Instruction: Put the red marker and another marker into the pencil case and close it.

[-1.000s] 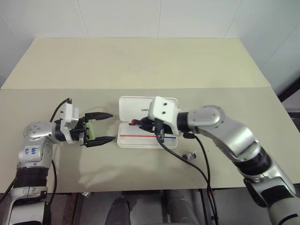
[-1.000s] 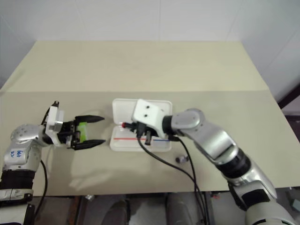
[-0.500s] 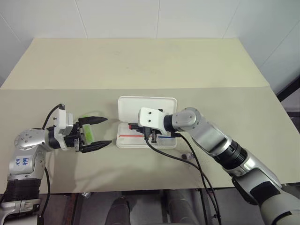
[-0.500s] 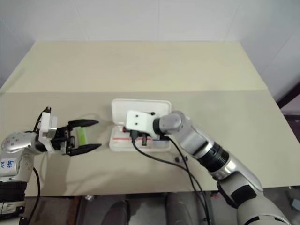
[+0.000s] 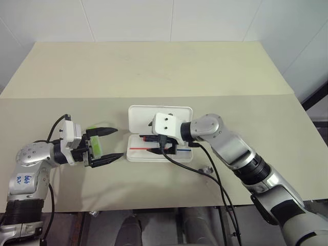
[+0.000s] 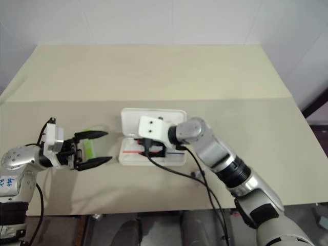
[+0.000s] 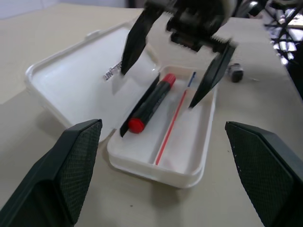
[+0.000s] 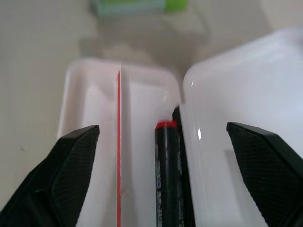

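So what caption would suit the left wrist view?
Red marker lying in the open pencil case, right tool open above it.

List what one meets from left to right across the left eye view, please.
left end effector with green marker lying between its fingers → pencil case → right end effector over red marker → small dark lump

The pencil case [image 5: 160, 134] lies open near the middle of the table [image 5: 154, 72], closer to the front edge than to the rear edge, with its lid toward the rear. The red marker [image 7: 150, 103] lies inside the tray, along the hinge side. Another marker [image 5: 94, 145] lies on the table to the left of the case, between the fingers of the left tool [image 5: 108, 144]. The right tool [image 7: 180, 73] sits over the tray, its fingers astride the red marker.
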